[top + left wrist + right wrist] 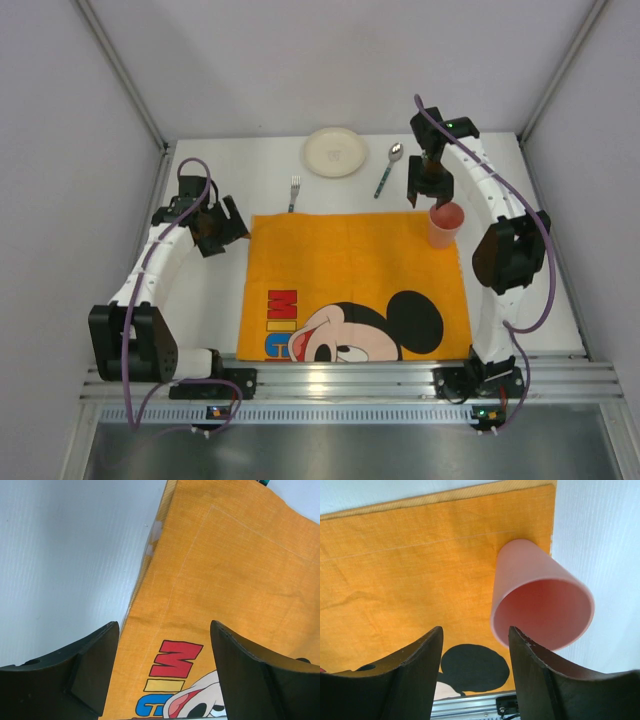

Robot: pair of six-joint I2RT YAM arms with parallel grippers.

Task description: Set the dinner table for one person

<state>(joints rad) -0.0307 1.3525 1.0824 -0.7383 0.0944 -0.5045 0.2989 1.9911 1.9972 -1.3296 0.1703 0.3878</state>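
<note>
The white dinner table (265, 165) bears an orange Mickey Mouse placemat (350, 260) in its middle. A pink cup (446, 224) stands upright on the mat's far right corner. A cream plate (335, 152), a spoon (388, 168) and a fork (294, 192) lie on the table beyond the mat. My right gripper (428, 192) is open and empty just above and behind the cup; in the right wrist view the cup (540, 605) is beside the right finger of the gripper (475, 635). My left gripper (232, 226) is open and empty at the mat's far left corner, over the mat's edge (164, 630).
Grey enclosure walls (60, 150) close in the table on three sides. An aluminium rail (350, 378) with the arm bases runs along the near edge. The left wrist view shows bare white table (65, 555) left of the mat (225, 570).
</note>
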